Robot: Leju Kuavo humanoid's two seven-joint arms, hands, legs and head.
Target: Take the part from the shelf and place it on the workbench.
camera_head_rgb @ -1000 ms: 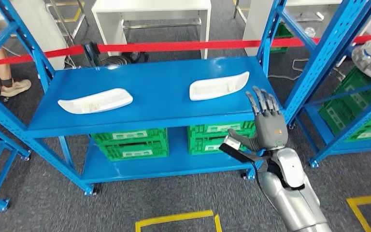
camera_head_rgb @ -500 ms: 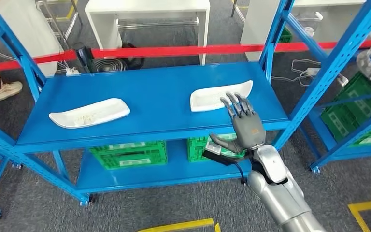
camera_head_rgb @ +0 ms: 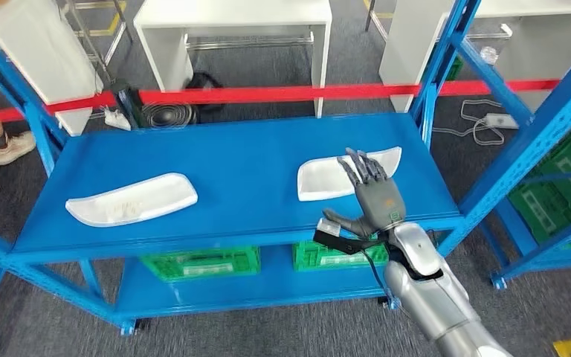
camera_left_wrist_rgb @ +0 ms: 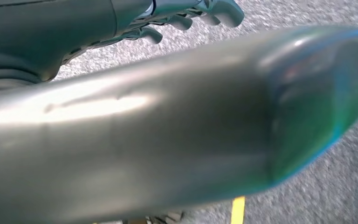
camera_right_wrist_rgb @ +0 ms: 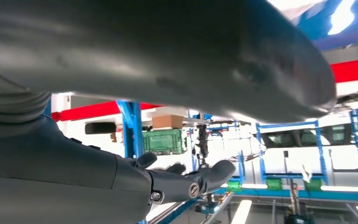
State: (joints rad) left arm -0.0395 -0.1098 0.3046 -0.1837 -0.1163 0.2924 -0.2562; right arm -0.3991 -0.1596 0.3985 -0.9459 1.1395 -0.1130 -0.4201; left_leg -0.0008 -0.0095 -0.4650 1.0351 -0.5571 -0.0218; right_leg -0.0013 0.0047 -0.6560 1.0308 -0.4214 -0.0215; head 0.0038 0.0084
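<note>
Two long white tray-like parts lie on the blue shelf point(camera_head_rgb: 253, 152): one on the left point(camera_head_rgb: 131, 199), one on the right point(camera_head_rgb: 334, 177). My right hand point(camera_head_rgb: 375, 197) is raised at the shelf's front edge with its fingers spread, their tips over the near side of the right part and nothing in its grasp. In the right wrist view that hand point(camera_right_wrist_rgb: 182, 179) holds nothing, fingers stretched out under the thick thumb. My left hand point(camera_left_wrist_rgb: 186, 14) hangs over grey carpet with nothing in it.
Green crates point(camera_head_rgb: 201, 262) sit on the lower shelf level. Red barrier tape point(camera_head_rgb: 268, 94) runs behind the shelf, with white tables point(camera_head_rgb: 230, 15) beyond. Another blue rack point(camera_head_rgb: 543, 104) with green crates stands to the right. A person's foot point(camera_head_rgb: 11, 145) is at the far left.
The camera has shifted, so the shelf sits lower and nearer in the picture. My right hand has moved from beside the shelf's right front corner to over the right white part's near edge.
</note>
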